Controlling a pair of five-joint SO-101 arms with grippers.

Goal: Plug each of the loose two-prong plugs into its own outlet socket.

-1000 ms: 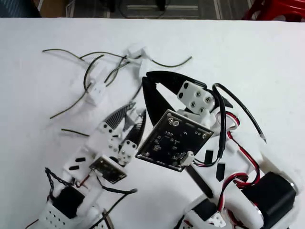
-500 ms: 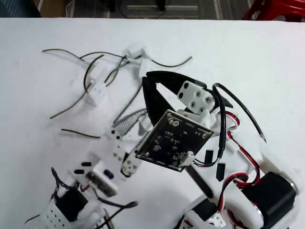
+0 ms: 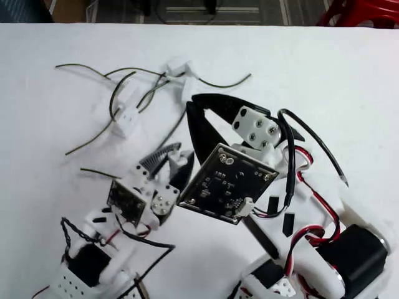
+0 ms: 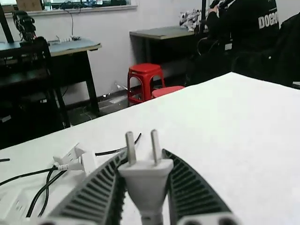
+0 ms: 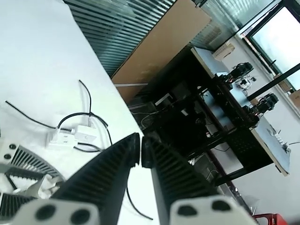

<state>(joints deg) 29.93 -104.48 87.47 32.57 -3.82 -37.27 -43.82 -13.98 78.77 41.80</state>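
Left wrist view: plug clamped between left fingers, prongs outward. Nothing held by right fingers, tips closed together. Prongs to be squared to socket slots before insertion.

Plug cord and lower body out of sight between the left fingers, past the view's edge.

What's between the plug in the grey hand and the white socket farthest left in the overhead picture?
A black cable lies between the plug and that socket; the high view shows it.
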